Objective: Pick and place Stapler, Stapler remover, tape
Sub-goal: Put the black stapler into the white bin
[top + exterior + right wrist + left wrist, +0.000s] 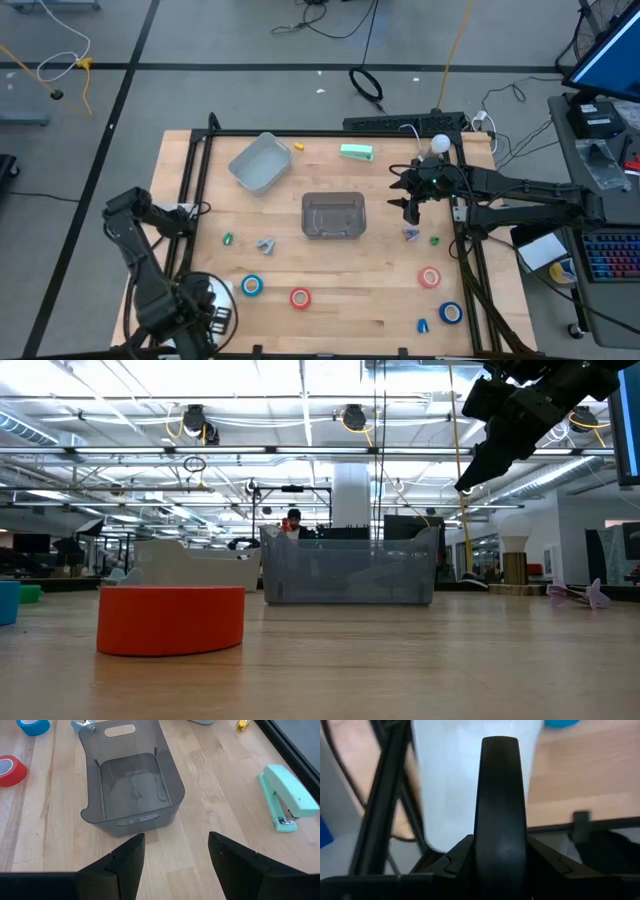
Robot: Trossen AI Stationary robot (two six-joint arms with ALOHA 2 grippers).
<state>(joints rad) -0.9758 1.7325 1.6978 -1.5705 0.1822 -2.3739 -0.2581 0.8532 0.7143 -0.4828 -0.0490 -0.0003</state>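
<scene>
While the right claw [412,203] hangs above the counter [380,300] just right of the grey bin [334,216], its fingers are spread with nothing between them; the wrist view looks past them onto the bin's open top, so it reads as lined up either after a drop or before the next reach. Left claw [190,310] is moving above the near left corner, well clear of the work; its fingers are closed, but can't tell if they're holding anything, its own camera shows only one long dark shape.

Task items loose on the counter:
- mint stapler [356,152] at the far edge, right of the tilted pale bin [259,163]
- blue tape [252,286] and red tape [300,297] near-centre left; second red roll [430,277] and second blue roll [451,313] near right
- small lilac piece [411,234], likely a staple remover, just below the right claw; a similar grey piece [265,243] left of the grey bin

Grey bin looks empty, so my guess is sorting has barely started
</scene>
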